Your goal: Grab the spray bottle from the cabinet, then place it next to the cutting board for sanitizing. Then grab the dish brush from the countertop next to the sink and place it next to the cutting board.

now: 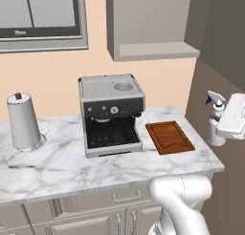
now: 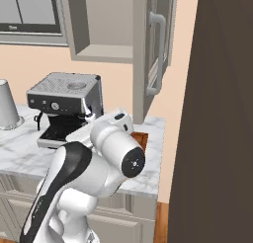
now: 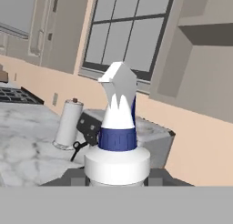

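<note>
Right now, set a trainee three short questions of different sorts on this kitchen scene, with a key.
1. True or false: the spray bottle stands on the countertop.
2. What lies just right of the coffee machine? A) cutting board B) paper-towel roll C) sink
3. Fill in: the claw is shut on the ____.

Key: 1 false, it is held in the air off the counter's right end; 2 A, the cutting board; the paper-towel roll stands left; 3 spray bottle.

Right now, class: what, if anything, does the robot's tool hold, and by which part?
The tool holds the spray bottle by its rounded body, below the neck.
</note>
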Controlling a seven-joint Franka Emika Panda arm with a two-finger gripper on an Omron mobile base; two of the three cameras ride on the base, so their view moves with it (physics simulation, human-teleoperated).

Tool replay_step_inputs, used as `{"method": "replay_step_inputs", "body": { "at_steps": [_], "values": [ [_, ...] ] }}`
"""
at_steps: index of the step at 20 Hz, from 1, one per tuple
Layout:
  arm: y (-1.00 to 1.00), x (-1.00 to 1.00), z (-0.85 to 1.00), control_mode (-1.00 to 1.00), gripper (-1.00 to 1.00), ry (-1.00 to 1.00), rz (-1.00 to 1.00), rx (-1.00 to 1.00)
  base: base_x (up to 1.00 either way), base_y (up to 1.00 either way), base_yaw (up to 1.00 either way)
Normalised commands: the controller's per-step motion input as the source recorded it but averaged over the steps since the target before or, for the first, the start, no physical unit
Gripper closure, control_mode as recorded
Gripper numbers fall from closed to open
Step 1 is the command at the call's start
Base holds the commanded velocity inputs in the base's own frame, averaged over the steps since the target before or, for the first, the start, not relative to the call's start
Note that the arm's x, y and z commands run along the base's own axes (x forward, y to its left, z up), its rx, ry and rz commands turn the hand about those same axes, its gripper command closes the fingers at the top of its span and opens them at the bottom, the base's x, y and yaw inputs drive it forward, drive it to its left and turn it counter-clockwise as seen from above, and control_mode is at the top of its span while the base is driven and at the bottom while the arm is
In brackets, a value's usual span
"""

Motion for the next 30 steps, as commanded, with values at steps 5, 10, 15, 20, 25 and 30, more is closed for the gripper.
{"method": "replay_step_inputs", "body": {
  "at_steps": [5, 10, 15, 20, 25, 30],
  "values": [
    [-0.46, -0.48, -0.11, -1.0, 1.0, -0.05, 0.0, 0.0, 0.0, 0.0, 0.0],
    [-0.43, -0.38, -0.18, -1.0, 1.0, -0.02, 0.0, 0.0, 0.0, 0.0, 0.0],
    [-0.6, -0.06, -0.25, -1.0, 1.0, 0.0, 0.01, 0.01, 0.0, 0.0, 0.0],
    [-0.66, 0.0, -0.38, -1.0, 1.0, 0.0, 0.08, 0.08, 0.0, 0.0, 0.0],
    [-0.16, 0.33, -0.28, -1.0, 1.0, -0.06, 0.17, 0.13, 0.0, 0.0, 0.0],
    [0.0, 0.56, -0.14, -1.0, 1.0, 0.02, 0.18, 0.12, 0.0, 0.0, 0.0]
  ]
}}
